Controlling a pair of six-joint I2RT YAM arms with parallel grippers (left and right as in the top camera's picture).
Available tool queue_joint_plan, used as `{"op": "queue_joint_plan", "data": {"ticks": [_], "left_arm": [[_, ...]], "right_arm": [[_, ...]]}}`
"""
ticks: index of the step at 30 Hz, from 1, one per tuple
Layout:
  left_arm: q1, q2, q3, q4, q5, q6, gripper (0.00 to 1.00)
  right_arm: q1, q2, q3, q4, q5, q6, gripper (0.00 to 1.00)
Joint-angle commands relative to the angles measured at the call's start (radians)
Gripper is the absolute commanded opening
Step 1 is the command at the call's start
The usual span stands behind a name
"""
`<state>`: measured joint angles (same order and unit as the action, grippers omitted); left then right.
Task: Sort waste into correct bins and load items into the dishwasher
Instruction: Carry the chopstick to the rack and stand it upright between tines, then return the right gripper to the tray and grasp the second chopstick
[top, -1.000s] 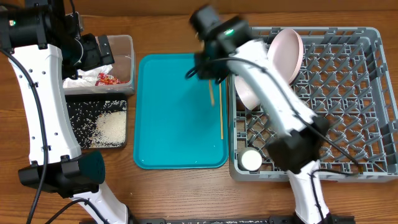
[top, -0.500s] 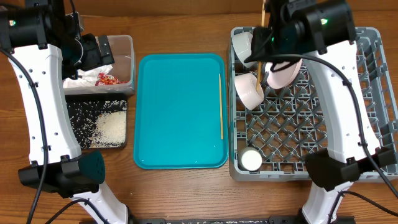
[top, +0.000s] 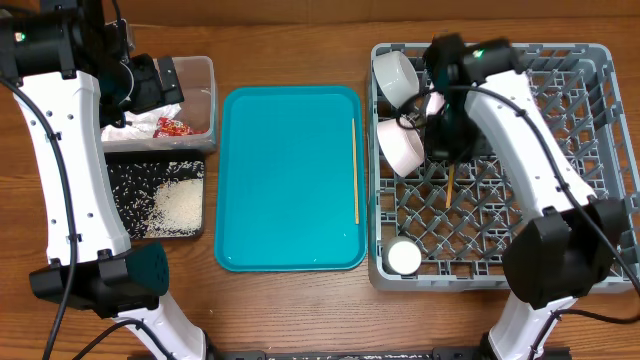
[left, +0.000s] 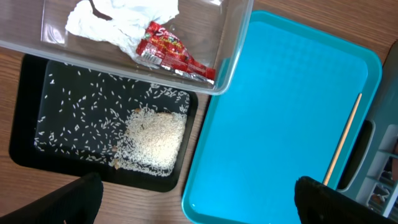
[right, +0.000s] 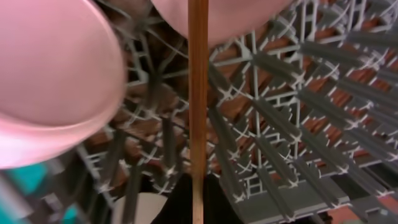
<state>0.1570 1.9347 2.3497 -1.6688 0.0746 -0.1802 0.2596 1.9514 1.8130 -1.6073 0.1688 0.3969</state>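
Observation:
My right gripper (top: 449, 152) is over the grey dish rack (top: 560, 200) and is shut on a wooden chopstick (top: 450, 186), which points down at the lattice (right: 198, 93). The second chopstick (top: 355, 170) lies on the teal tray (top: 285, 180) near its right edge. Two white bowls (top: 397, 70) (top: 400, 146) and a small cup (top: 404, 257) sit in the rack's left side. The plate is mostly hidden by my right arm. My left gripper (left: 199, 205) is open and empty above the clear tub (top: 205, 95), which holds napkins (left: 118, 18) and the red wrapper (left: 174, 53). Rice (left: 152, 137) lies in the black tray (top: 125, 190).
The teal tray also shows in the left wrist view (left: 280, 106), between the bins and the rack. Upright pegs fill the rack's right half (top: 590, 130). Bare wooden table (top: 300, 310) runs along the front.
My right arm carried one chopstick from above the teal tray across to the rack and lowered it toward the lattice. The left arm has not moved.

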Motion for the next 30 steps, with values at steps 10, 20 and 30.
{"op": "queue_joint_plan", "data": {"ticks": [10, 20, 30], "left_arm": [[0.0, -0.005, 0.007, 0.001, 0.003, 0.011, 1.0], [0.0, -0.005, 0.007, 0.001, 0.003, 0.011, 1.0], [0.0, -0.005, 0.007, 0.001, 0.003, 0.011, 1.0]], "right_arm": [[-0.003, -0.035, -0.136, 0.058, 0.048, 0.022, 0.34], [0.041, -0.071, 0.12, -0.018, 0.039, 0.017, 0.35], [0.285, -0.042, 0.213, 0.198, -0.16, -0.082, 0.54]]}}
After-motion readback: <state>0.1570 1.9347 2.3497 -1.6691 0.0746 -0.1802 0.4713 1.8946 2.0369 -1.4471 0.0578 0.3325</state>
